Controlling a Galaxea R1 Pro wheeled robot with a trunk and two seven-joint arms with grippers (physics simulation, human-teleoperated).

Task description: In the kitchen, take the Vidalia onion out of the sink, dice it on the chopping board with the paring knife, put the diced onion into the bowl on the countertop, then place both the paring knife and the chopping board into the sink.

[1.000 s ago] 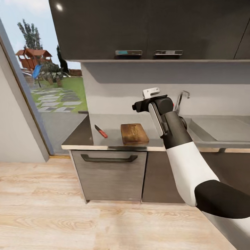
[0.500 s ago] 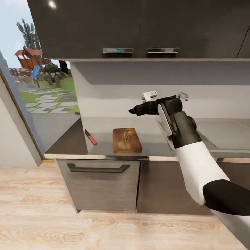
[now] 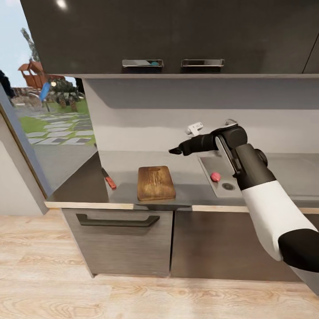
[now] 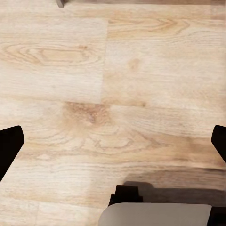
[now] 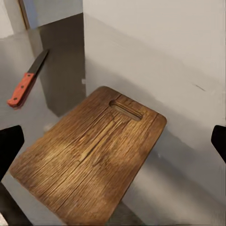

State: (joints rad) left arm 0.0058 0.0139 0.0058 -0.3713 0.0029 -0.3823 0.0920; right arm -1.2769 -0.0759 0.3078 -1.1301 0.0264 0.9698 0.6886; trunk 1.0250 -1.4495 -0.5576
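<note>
Nearest the robot: wooden floor (image 4: 113,94) under the left tool (image 4: 113,141), whose finger tips sit at the two frame edges, wide apart, nothing between them. Landmark: chopping board (image 3: 156,183), lying flat on the counter (image 3: 186,195) above the dark cabinet (image 3: 117,239) with the black handle. The board is bare, handle slot toward the wall. Paring knife (image 3: 108,180) lies on the counter beside the board, on the window side, apart from it, red handle toward the front edge, blade pointing to the wall; in the right wrist view it shows as red handle and dark blade (image 5: 26,82) clear of the board (image 5: 89,160). On the board's other side, the sink (image 3: 212,170) is sunk into the counter; a small reddish round thing, taken to be the Vidalia onion (image 3: 215,177), rests in the basin next to the dark drain (image 3: 228,186). Right tool (image 3: 177,151) hangs above the counter, over the gap between board and sink, pointing toward the window; its tips stand at the edges of the wrist frame, so fully spread and empty. Faucet (image 3: 194,128) stands behind it at the wall. Bowl: not located. Progress, judged: nothing done yet. Onion in sink, knife untouched. Left: fetch onion, dice, transfer to bowl, knife and board into sink.
</note>
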